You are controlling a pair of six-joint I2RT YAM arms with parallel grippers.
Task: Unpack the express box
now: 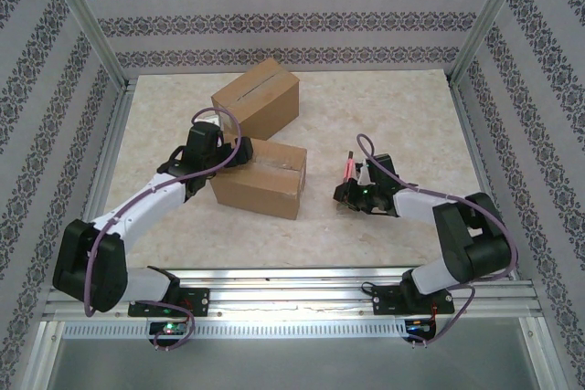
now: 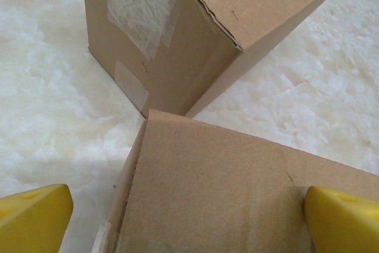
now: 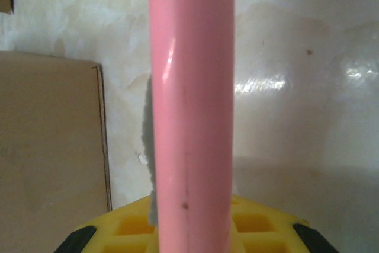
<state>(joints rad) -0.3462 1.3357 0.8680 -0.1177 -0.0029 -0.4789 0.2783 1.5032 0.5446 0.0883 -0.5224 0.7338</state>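
The left gripper [image 1: 223, 160] is sitting at the left end of the near express box [image 1: 263, 180], its yellow fingers [image 2: 35, 217] spread wide, one on each side of the cardboard. From the wrist view I cannot tell whether they are touching the box. That box is lying closed in the middle of the table [image 1: 393, 116], a seam running along its top. A second cardboard box [image 1: 259, 96] is standing just beyond it, a corner almost meeting the near one.

Over on the right, the right gripper [image 1: 350, 187] is clamping narrowly on a pink tool [image 1: 348, 169], a slim stick that is jutting out from between its fingers. It is moving, off the right end of the near box, apart from it, with the box edge showing at the left of its wrist view.

So this looks like the opening step being set up: one arm is bracing, the other is putting the tool down. Next, by my reading, the left fingers need to close firmly on the box so it is not sliding, and the right gripper needs to open and leave the tool on the table
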